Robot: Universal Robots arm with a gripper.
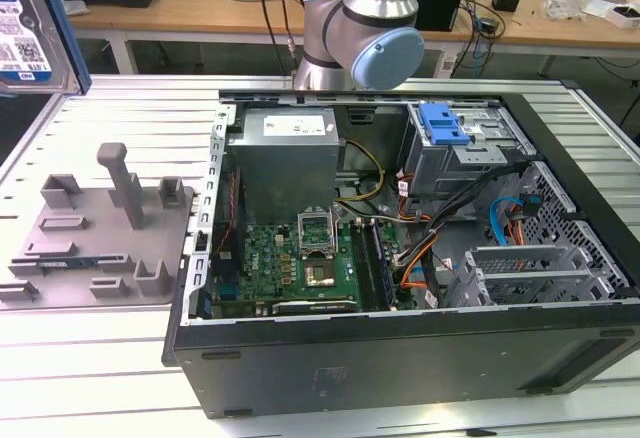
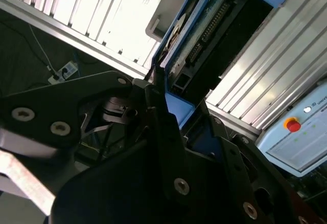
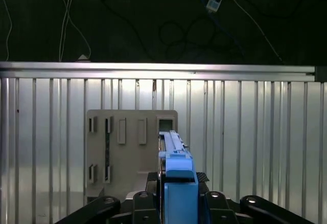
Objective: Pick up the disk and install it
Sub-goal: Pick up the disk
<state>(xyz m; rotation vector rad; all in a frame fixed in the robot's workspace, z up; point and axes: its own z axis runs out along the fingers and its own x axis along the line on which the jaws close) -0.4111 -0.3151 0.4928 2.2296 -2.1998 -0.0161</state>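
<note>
The disk [image 1: 28,28], a silver drive with a white-and-blue label in a blue bracket, hangs high at the exterior view's far left, above the table's corner. The first wrist view has the disk [image 3: 175,155] edge-on and upright. My gripper [image 3: 176,179] is shut on its lower end, with a black finger on either side. In the second wrist view the disk [image 2: 204,35] juts out of the gripper [image 2: 171,106], its circuit board side and connector facing the camera. It is held well above the grey holder [image 3: 130,147].
An open computer case [image 1: 400,358] lies on the ribbed aluminium table [image 1: 120,358], with a drive cage and blue latch [image 1: 442,123] at its back right. The grey holder [image 1: 100,228] sits left of the case. Part of my arm shows behind the case.
</note>
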